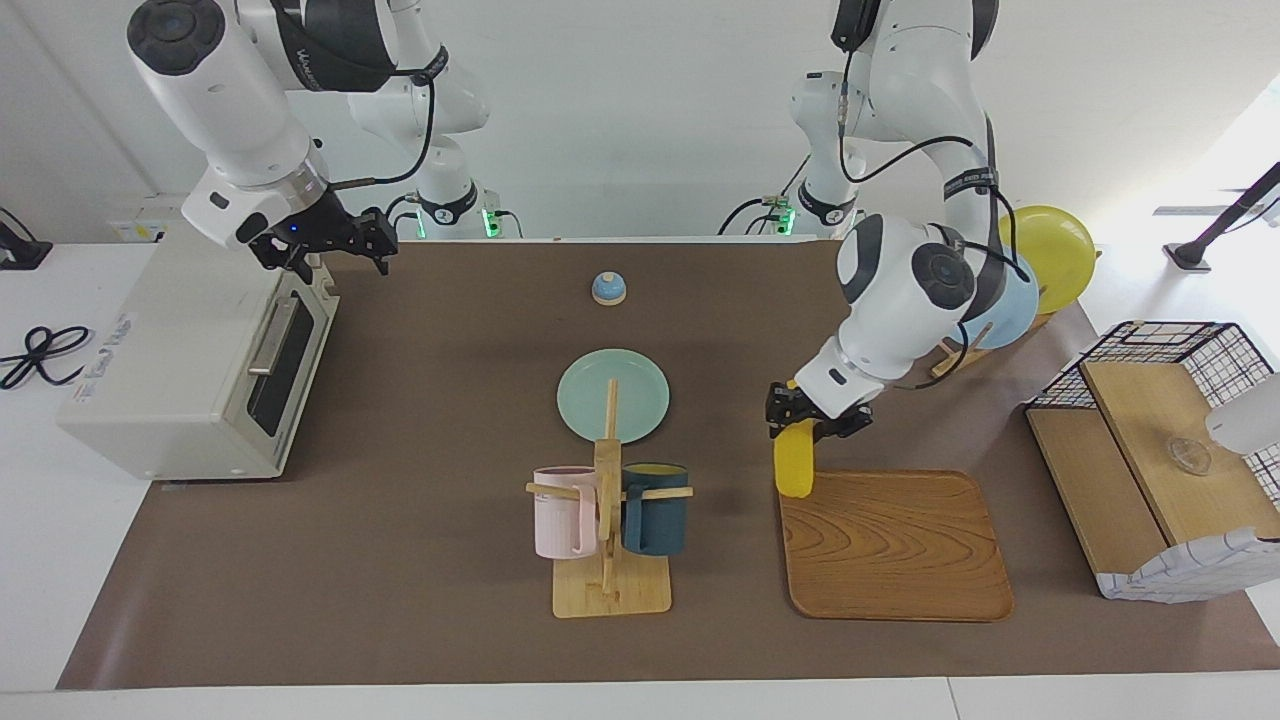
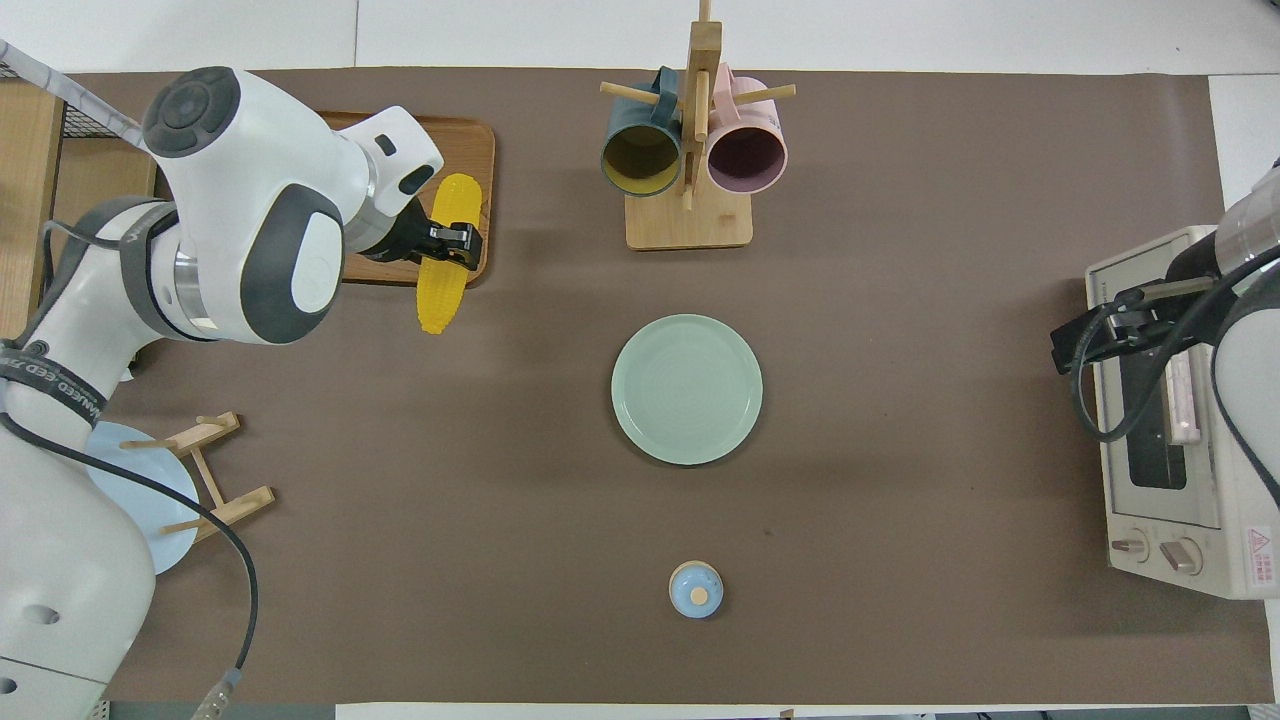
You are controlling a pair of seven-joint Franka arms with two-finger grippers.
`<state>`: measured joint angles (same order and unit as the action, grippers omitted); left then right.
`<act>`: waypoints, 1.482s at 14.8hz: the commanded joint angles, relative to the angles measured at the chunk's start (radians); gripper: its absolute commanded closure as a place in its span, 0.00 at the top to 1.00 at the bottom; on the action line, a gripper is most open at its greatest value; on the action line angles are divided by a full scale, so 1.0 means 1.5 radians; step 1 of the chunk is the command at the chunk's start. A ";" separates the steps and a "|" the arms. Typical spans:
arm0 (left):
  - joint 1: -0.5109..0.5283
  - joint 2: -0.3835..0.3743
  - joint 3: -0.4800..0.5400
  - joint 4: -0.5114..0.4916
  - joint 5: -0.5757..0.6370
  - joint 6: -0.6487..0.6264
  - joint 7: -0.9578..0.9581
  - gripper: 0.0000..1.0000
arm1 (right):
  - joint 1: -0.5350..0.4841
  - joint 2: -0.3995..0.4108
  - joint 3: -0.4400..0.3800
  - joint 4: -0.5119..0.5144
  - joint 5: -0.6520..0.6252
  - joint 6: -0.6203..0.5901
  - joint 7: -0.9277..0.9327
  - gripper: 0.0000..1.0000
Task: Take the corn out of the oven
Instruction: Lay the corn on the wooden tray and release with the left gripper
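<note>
The yellow corn (image 1: 796, 468) (image 2: 437, 297) is held nearly level in my left gripper (image 1: 806, 420) (image 2: 452, 245), which is shut around its middle. The cob's far end sits at the edge of the wooden tray (image 1: 900, 545) (image 2: 466, 150) nearer the robots; I cannot tell whether it touches. The off-white oven (image 1: 170, 380) (image 2: 1170, 470) stands at the right arm's end of the table with its door closed. My right gripper (image 1: 325, 252) (image 2: 1095, 335) hovers open and holds nothing, just above the door's top edge.
A green plate (image 1: 640, 395) (image 2: 686, 388) lies mid-table. A wooden mug rack (image 1: 610, 590) (image 2: 690, 225) with a pink and a dark blue mug stands farther out. A small blue knob (image 1: 608, 288) (image 2: 695, 589) lies near the robots. A plate stand (image 1: 940, 355) and a wire basket (image 1: 1150, 345) occupy the left arm's end.
</note>
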<state>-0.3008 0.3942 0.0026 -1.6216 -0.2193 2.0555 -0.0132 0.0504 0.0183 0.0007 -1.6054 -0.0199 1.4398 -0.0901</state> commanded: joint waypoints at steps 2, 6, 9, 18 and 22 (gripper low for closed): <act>0.049 0.083 -0.006 0.081 0.035 0.020 0.004 0.00 | 0.021 -0.021 -0.021 -0.008 0.000 -0.006 0.017 1.00; 0.075 0.133 -0.005 0.122 0.052 0.050 0.016 0.00 | 0.040 -0.021 -0.047 -0.007 -0.001 0.010 0.016 1.00; 0.091 0.152 -0.004 0.128 0.050 0.072 0.014 0.00 | 0.034 -0.021 -0.048 -0.008 0.004 0.011 0.017 1.00; 0.109 0.181 -0.004 0.134 0.056 0.150 0.015 0.00 | 0.032 -0.022 -0.048 -0.005 0.002 0.011 0.018 1.00; 0.107 0.179 -0.003 0.112 0.108 0.183 0.018 0.99 | 0.031 -0.022 -0.046 -0.003 0.007 0.012 0.019 1.00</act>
<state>-0.1431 0.6486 0.0007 -1.4502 -0.0937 2.2948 0.0078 0.0988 -0.0037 -0.0688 -1.6051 -0.0205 1.4448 -0.0780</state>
